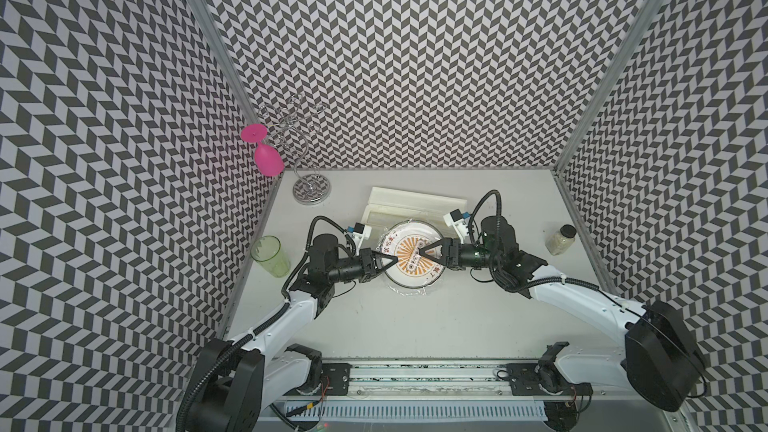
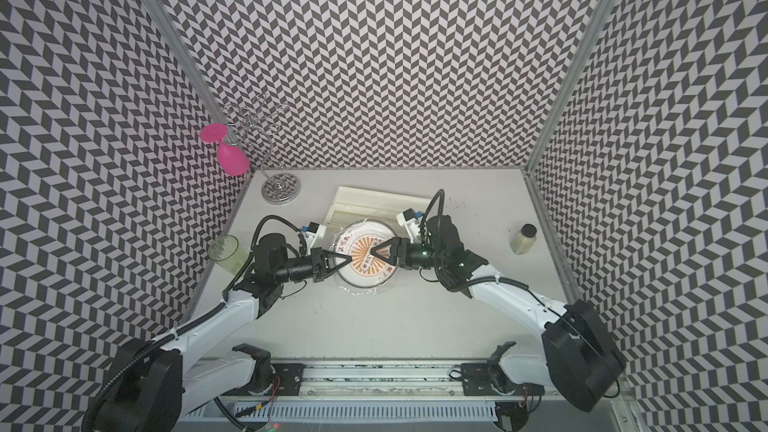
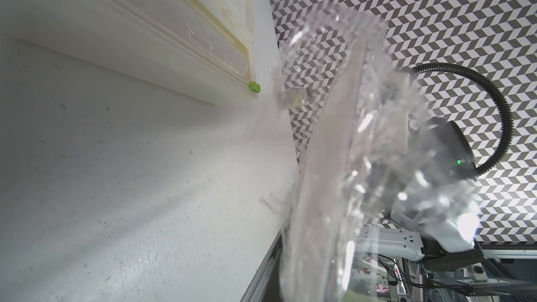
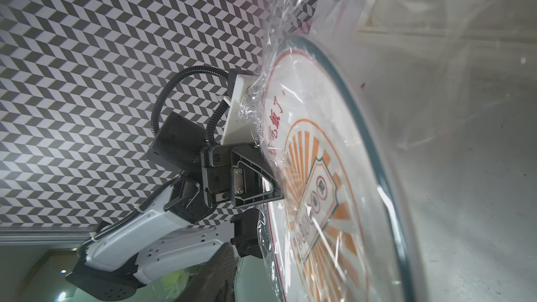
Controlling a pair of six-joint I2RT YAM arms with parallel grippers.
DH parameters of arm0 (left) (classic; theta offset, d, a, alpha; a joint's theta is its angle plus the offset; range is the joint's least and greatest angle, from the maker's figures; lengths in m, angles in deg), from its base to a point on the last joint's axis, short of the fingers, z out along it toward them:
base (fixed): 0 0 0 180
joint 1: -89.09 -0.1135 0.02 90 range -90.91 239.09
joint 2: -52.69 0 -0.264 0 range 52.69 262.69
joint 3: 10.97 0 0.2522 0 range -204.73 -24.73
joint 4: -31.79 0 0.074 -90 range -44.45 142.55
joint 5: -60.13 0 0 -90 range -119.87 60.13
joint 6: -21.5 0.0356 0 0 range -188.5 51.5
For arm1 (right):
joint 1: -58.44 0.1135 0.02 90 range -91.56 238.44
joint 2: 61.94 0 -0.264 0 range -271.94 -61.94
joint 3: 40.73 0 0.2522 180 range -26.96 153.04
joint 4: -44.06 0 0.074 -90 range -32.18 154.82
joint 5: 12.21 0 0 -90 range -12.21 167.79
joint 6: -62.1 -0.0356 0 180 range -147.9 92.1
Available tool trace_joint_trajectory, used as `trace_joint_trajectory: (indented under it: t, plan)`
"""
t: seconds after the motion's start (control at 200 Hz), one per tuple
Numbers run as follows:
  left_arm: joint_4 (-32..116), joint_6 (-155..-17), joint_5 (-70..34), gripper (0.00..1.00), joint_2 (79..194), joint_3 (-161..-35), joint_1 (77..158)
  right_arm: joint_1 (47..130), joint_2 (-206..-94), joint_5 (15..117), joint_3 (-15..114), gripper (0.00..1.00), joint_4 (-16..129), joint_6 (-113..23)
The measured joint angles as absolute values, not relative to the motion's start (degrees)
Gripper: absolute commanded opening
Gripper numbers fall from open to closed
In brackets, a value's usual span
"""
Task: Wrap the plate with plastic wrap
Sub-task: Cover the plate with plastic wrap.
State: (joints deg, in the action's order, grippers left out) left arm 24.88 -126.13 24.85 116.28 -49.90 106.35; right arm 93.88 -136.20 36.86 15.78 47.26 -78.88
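The plate [image 1: 409, 280] is held up above mid-table under the plastic wrap [image 4: 286, 4], with the left gripper [image 1: 395, 261] closed above it and the right gripper [image 1: 419, 251] indeterminate; the step is judged as smoothing, and tucking the film edges under the rim comes next.

1. The near half of the table [image 1: 415, 326], between the plate [image 1: 409, 279] and the rail [image 1: 415, 382], is left bare and can be crossed.
2. Lower down, on the table, the long dispenser box [image 1: 415, 198] lies just beyond the plate.
3. The far left corner is taken by a wire rack [image 1: 311, 192] with a hanging pink glass [image 1: 266, 160]; a green cup [image 1: 270, 257] stands by the left wall.
4. On the right, only a jar [image 1: 561, 238] is met, near the wall.
5. Above the plate, room is taken by the left gripper [image 1: 392, 261] and the right gripper [image 1: 420, 251], tips near each other.
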Motion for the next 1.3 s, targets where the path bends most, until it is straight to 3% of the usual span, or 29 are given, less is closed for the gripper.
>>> trace_joint_trajectory:
  t: [0.115, 0.24, 0.32, 0.426, 0.556, 0.781, 1.062, 1.302]
  plan:
    - [23.75, -125.95, 24.87, 0.00, 115.73, -49.92, 106.32, 93.61, -136.20, 37.12, 15.49, 0.27, 47.13, -77.33]
    - [23.35, -125.03, 25.29, 0.10, 114.90, -49.94, 106.26, 93.26, -136.22, 37.32, 15.51, 0.15, 47.48, -74.20]
    - [24.14, -123.68, 25.61, 0.23, 114.36, -50.09, 105.58, 92.85, -136.22, 36.56, 15.65, 0.08, 47.76, -71.62]
    - [27.35, -121.12, 26.42, 0.47, 113.48, -50.57, 103.40, 91.69, -136.22, 35.29, 16.70, 0.01, 49.36, -67.67]
    - [34.48, -116.01, 26.47, 0.58, 111.80, -53.48, 98.81, 89.29, -136.22, 34.06, 18.20, 0.00, 53.99, -62.34]
    - [47.09, -104.57, 21.46, 0.66, 111.41, -63.18, 92.34, 89.94, -136.48, 34.26, 22.18, 0.00, 65.68, -52.00]
    - [51.94, -91.20, 15.69, 0.68, 122.51, -77.41, 106.43, 94.20, -138.87, 32.82, 23.14, 0.00, 76.30, -42.29]
    - [57.69, -84.44, 13.94, 0.62, 128.63, -78.53, 110.54, 95.01, -140.05, 30.28, 23.34, 0.00, 78.42, -39.19]
